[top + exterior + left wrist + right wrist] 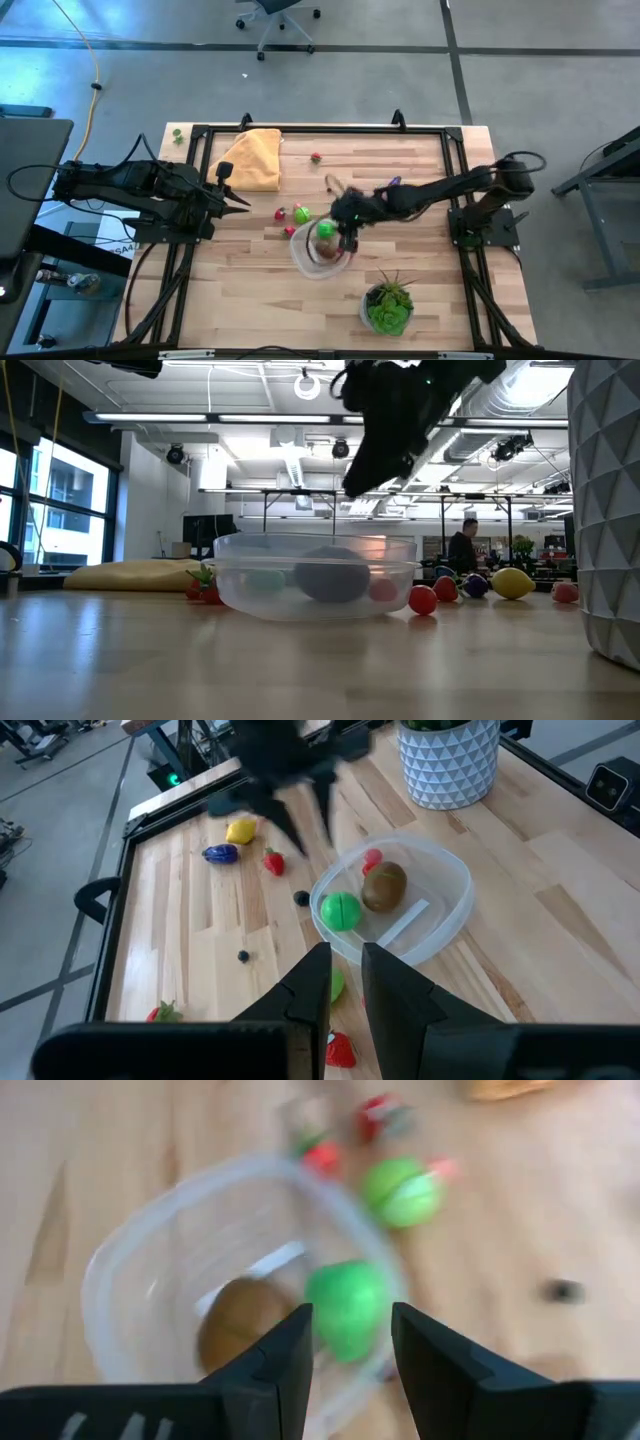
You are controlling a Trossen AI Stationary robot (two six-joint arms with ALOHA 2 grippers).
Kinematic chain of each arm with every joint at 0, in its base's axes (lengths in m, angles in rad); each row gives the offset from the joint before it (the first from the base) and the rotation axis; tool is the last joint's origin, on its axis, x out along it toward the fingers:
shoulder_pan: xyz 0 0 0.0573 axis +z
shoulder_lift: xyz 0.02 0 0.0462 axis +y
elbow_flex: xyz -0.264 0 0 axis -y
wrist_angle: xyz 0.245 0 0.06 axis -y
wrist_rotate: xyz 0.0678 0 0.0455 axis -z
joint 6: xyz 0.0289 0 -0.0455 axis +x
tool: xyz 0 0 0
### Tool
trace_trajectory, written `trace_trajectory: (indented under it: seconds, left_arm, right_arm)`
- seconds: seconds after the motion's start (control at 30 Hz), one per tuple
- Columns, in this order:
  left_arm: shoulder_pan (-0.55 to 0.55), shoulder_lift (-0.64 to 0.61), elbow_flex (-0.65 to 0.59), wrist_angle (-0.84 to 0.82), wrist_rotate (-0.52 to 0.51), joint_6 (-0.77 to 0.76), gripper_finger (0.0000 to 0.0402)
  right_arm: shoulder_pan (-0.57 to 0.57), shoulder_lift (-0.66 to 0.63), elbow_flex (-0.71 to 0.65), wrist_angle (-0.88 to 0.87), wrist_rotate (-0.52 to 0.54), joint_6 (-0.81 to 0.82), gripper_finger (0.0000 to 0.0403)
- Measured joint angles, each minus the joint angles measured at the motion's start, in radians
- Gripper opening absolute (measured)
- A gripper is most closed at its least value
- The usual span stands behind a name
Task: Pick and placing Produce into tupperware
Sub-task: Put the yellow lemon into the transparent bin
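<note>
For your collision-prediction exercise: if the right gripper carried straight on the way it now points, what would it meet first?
Probably the green ball lying in the tupperware. The right gripper, fingers open and empty, points down over the container, framing that ball. Depth is unclear, so the near rim might come first.

High view: overhead, straight down, far, whole table (pixel 420 290) and both arms. Low view: table-top height, level, close to the tupperware (pixel 316 575), right gripper (pixel 385 455) above it, room behind. Left wrist view: looks past left gripper (pixel 345 970) from farther back, toward tupperware (pixel 440 910) ahead. Right wrist view: very close, above tupperware (pixel 130 1280), right gripper (pixel 350 1340) in front. All four share the tupperware.
</note>
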Motion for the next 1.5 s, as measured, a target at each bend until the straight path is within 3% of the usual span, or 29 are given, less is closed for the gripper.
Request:
trace_trajectory:
  seconds: [0.27,0.47,0.7,0.93,1.27,1.5]
  left_arm:
    - [0.0,0.0,0.0,0.0,0.0,0.0,0.0051]
    - [0.0,0.0,0.0,0.0,0.0,0.0,0.0051]
    - [0.0,0.0,0.0,0.0,0.0,0.0,0.0051]
    - [0.0,0.0,0.0,0.0,0.0,0.0,0.0051]
    - [0.0,0.0,0.0,0.0,0.0,0.0,0.0051]
    - [0.0,0.0,0.0,0.0,0.0,0.0,0.0051]
  right_arm:
    - [-0.125,-0.17,0.0,-0.308,0.157,0.304,0.0129]
    - [-0.187,-0.224,0.0,-0.634,0.101,0.577,0.0129]
    - [-0.226,-0.263,0.0,-0.836,0.096,0.667,0.0129]
    - [-0.27,-0.323,-0.021,-0.853,0.141,0.643,0.0129]
    - [-0.408,-0.528,-0.367,-0.566,-0.074,0.616,0.0129]
    - [-0.433,-0.585,-0.466,-0.502,-0.079,0.579,0.0129]
